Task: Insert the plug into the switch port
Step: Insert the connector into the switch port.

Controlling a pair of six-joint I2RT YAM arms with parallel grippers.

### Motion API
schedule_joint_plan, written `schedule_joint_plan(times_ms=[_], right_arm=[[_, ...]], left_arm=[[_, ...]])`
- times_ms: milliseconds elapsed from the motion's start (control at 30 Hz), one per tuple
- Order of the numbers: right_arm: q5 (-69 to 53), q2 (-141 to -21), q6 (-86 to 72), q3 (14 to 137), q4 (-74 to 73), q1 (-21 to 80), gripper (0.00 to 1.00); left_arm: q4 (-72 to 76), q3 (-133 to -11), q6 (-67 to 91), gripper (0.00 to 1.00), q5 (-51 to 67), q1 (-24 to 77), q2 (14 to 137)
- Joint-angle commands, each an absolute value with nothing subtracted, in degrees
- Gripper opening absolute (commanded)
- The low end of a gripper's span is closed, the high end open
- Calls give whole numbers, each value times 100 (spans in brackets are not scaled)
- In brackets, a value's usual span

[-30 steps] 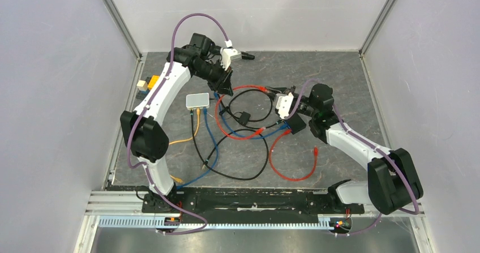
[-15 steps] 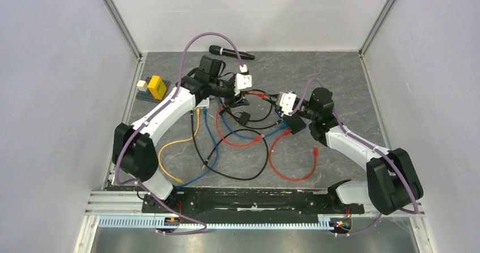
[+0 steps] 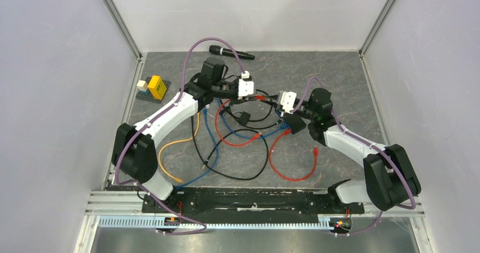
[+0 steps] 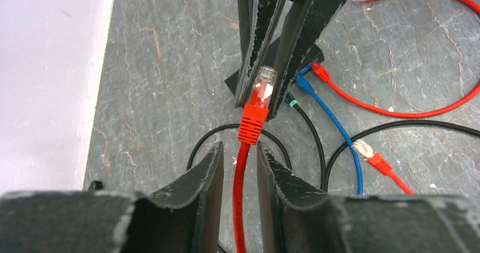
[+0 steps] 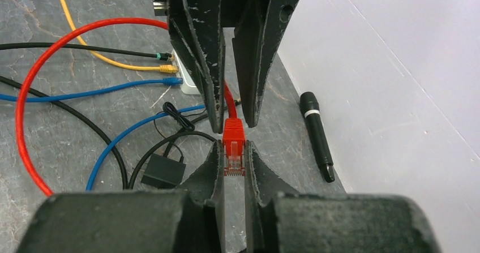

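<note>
My right gripper [image 5: 233, 145] is shut on the red plug [image 5: 234, 154] and holds it above the table; it also shows in the top view [image 3: 271, 98]. My left gripper [image 4: 238, 148] faces it, open, with its fingers on either side of the red cable [image 4: 242, 196] just behind the plug [image 4: 263, 89]; there are gaps on both sides. In the top view the left gripper [image 3: 255, 96] meets the right one mid-table. The pale switch box [image 5: 187, 81] shows only as a sliver behind the left fingers, with yellow, blue and black cables plugged in. The left arm hides it from the top camera.
A black microphone [image 3: 231, 52] lies at the back, also in the right wrist view [image 5: 317, 134]. Yellow and white blocks [image 3: 151, 87] sit at the left. A black adapter [image 3: 243, 118] and loose red [image 3: 291, 162], blue, black and yellow cables cover the middle. Walls close in on both sides.
My left arm swung from the back of the table down towards the right gripper, and its fingers now straddle the red cable. It now covers the switch box. The right gripper barely moved.
</note>
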State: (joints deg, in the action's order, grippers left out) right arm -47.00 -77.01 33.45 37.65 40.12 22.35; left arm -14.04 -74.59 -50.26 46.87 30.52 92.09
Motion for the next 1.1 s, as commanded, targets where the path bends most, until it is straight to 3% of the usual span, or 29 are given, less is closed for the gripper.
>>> schedule_joint_plan(times_ms=[0,333,433,500,533,633,733,1067], right_arm=[[-4922,-7818,3092,3870,4197,2259,0],[-4879,-7977,2803,3885,4339,2259,0],[-4870,-8001,2702,3894,4384,2259,0],[-4814,-7998,2648,3887,4402,2259,2],[-4698,-7978,2601,3878,4370,2259,4],[-4115,-7805,2387,3805,4272,2247,25],[-3479,-7542,1797,3742,4292,2228,37],[-1810,-6711,715,3632,3082,1763,52]], left_arm=[[-1072,-7637,-5188,31,4991,3090,9166],[-1265,-7548,-5274,26,5217,3094,9182],[-1267,-7541,-5165,18,5283,3096,9193],[-1261,-7538,-5143,4,5364,3102,9201],[-1237,-7518,-5122,2,5379,3103,9194],[-931,-7454,-4577,2,5210,3103,9214],[-563,-7429,-3654,2,4872,3104,9334],[265,-7506,-838,2,2896,3466,10080]])
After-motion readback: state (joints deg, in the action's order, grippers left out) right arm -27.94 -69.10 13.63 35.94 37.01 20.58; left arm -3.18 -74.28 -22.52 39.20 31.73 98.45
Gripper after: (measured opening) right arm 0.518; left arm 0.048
